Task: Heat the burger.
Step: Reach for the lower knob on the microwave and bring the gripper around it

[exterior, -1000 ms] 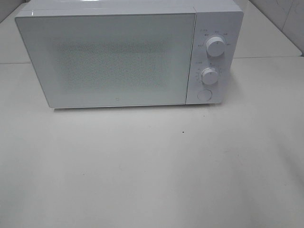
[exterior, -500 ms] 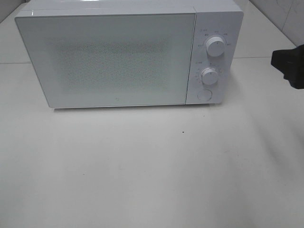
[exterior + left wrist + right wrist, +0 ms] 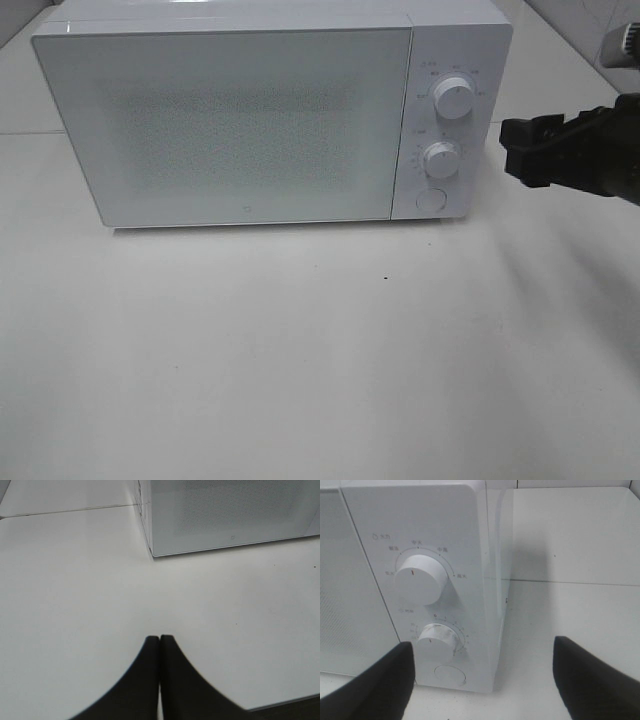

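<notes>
The right pincer (image 3: 518, 150) is hovering just right of the white microwave (image 3: 230, 120), level with its control panel, jaws standing wide apart and gripping nothing. In the right wrist view its dark fingers (image 3: 380, 685) are framing the lower knob (image 3: 437, 647) and the round button (image 3: 450, 674) without touching them; the upper knob (image 3: 419, 579) is sitting above those. The left pincer (image 3: 160, 647) is hanging over the desk (image 3: 75, 580) near the microwave's near left corner, jaws pressed together, empty. The microwave door (image 3: 225, 125) is standing shut; the burger is showing in no view, so I cannot tell where it is lying
</notes>
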Controlling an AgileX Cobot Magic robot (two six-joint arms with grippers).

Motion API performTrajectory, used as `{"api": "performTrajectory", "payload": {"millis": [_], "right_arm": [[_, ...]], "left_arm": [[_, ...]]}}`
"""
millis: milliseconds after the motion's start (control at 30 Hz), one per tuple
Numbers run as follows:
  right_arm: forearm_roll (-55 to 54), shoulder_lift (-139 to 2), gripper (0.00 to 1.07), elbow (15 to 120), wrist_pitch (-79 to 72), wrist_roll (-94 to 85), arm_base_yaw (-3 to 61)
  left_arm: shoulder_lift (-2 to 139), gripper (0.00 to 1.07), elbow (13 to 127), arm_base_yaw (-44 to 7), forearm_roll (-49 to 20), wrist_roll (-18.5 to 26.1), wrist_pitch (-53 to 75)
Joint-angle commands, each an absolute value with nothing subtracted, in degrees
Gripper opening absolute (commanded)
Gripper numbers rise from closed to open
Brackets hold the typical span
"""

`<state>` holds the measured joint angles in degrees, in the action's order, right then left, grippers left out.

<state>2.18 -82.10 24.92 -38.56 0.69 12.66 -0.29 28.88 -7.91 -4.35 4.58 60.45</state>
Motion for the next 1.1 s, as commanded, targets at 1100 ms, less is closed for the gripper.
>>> {"api": "performTrajectory", "payload": {"millis": [1100], "right_arm": [[-17.19,-110.29,0.72,36.61,-58.79,-8.94,25.84]], "left_arm": [[-0.80,0.00,28.71,-7.79,-4.58,4.18,59.59]]}}
